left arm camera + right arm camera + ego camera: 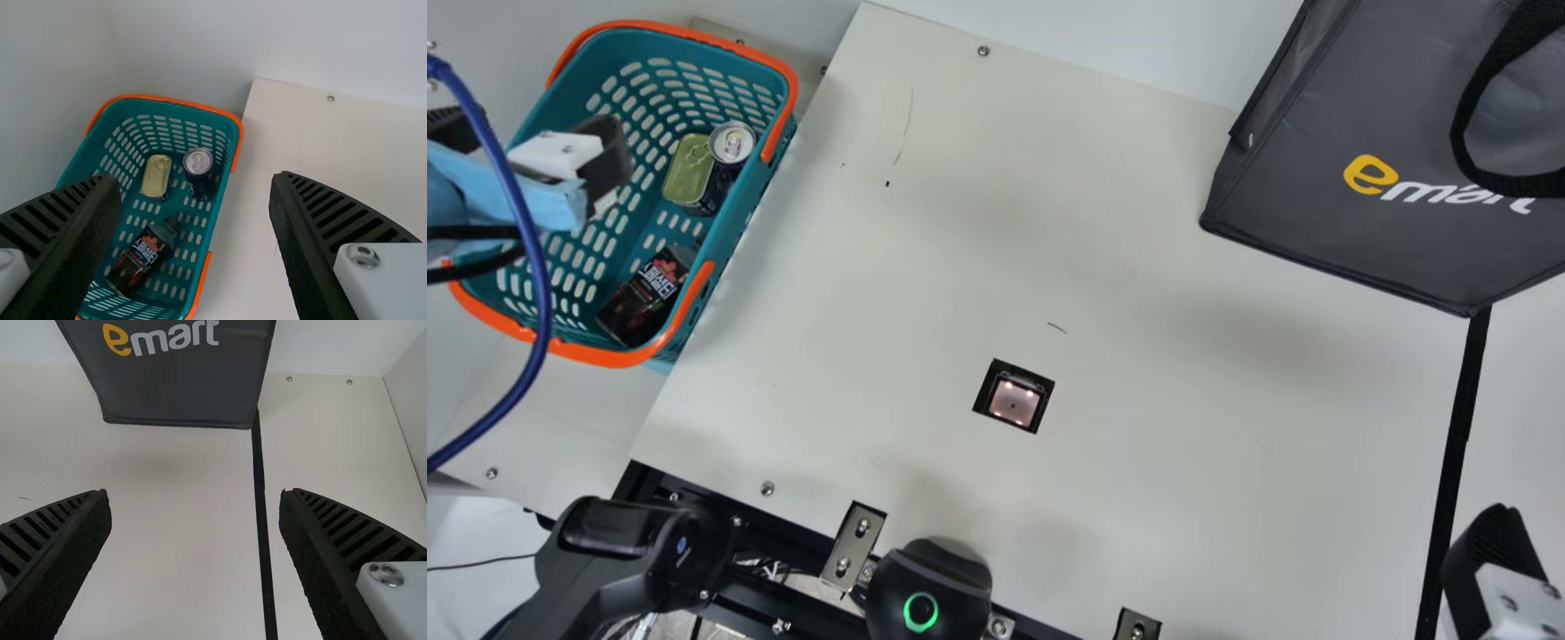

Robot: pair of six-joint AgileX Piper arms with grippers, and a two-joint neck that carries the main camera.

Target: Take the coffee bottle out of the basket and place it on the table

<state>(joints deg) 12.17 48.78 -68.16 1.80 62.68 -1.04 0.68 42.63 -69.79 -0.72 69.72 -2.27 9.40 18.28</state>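
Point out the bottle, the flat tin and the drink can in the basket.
Bottle (139,261): left wrist view, on its printed label.
Flat tin (688,171): main view, on its lid.
Drink can (198,161): left wrist view, on its silver top.

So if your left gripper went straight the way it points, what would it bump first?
Probably the dark drink can in the teal basket, seen between the open fingers of my left gripper. Depth is hard to judge, so it might be the basket's wall.

Open way into the basket (211,230), orange handles (167,101) along its rim — tin (156,177), can (199,170) near the bottle (141,259)
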